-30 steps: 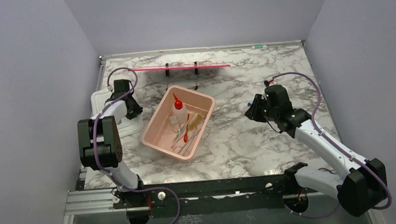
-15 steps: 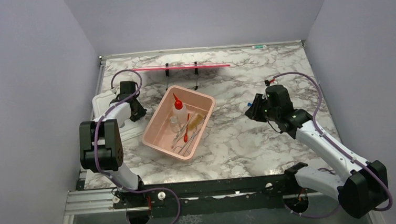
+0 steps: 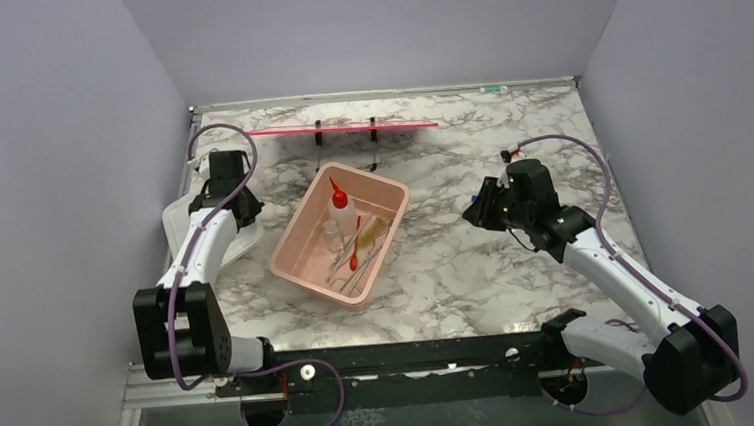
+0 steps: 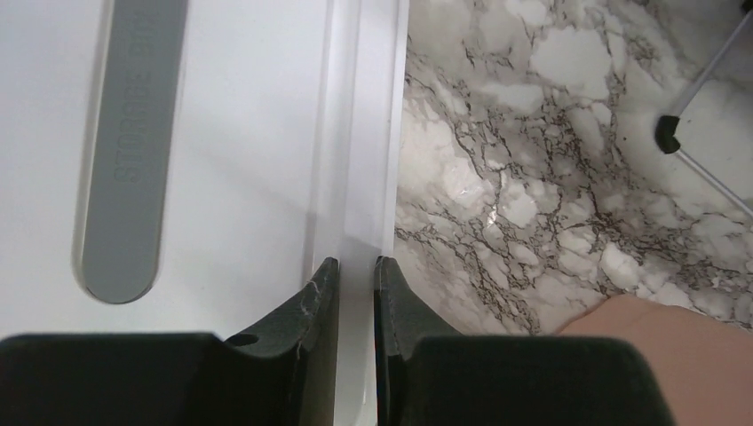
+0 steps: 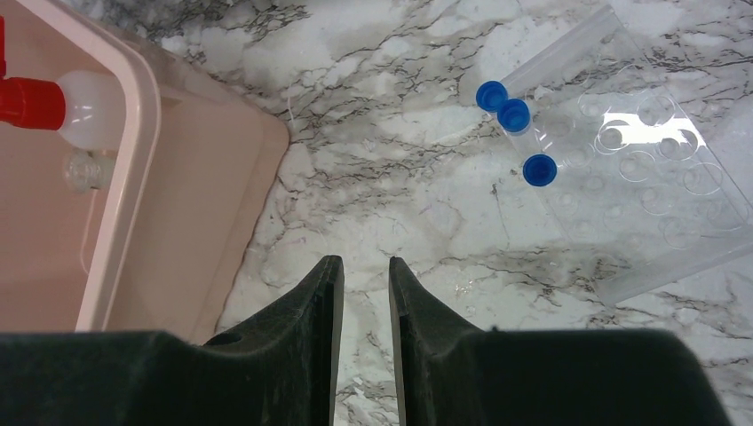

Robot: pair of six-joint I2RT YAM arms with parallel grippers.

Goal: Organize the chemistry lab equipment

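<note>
The left gripper [image 4: 355, 288] hangs over the long edge of a white lid [image 4: 240, 133] at the left side of the marble table [image 4: 533, 177]. Its jaws are nearly together with the lid's raised rim running between their tips. Whether they pinch that rim or only hover above it cannot be told from the left wrist view. A grey strip [image 4: 129, 142] on the lid carries raised lettering too faint to read. From overhead the arm covers much of the lid. The right gripper [image 5: 365, 275] is above bare marble between the pink tub [image 5: 146, 133] and a clear rack [image 5: 639, 169]. Its jaws stand slightly apart with only the tabletop showing in the gap. Three blue-capped tubes [image 5: 515, 115] stand at the rack's near corner, and the rack's far end is cut off by the frame. In the overhead view the gripper hides nearly all of them. The rest of the lab equipment lies inside the tub. The squeeze bottle [image 3: 340, 208] with its red nozzle lies toward the far end, and the right wrist view cuts it off at the left edge. A glass vial [image 5: 84, 169] sits just beside it. A bundle of long thin tools [image 3: 354, 255] lies lengthwise toward the near end, overlapping and too small to tell apart. A red strip on a black stand [image 3: 347, 128] sits at the back of the table.
</note>
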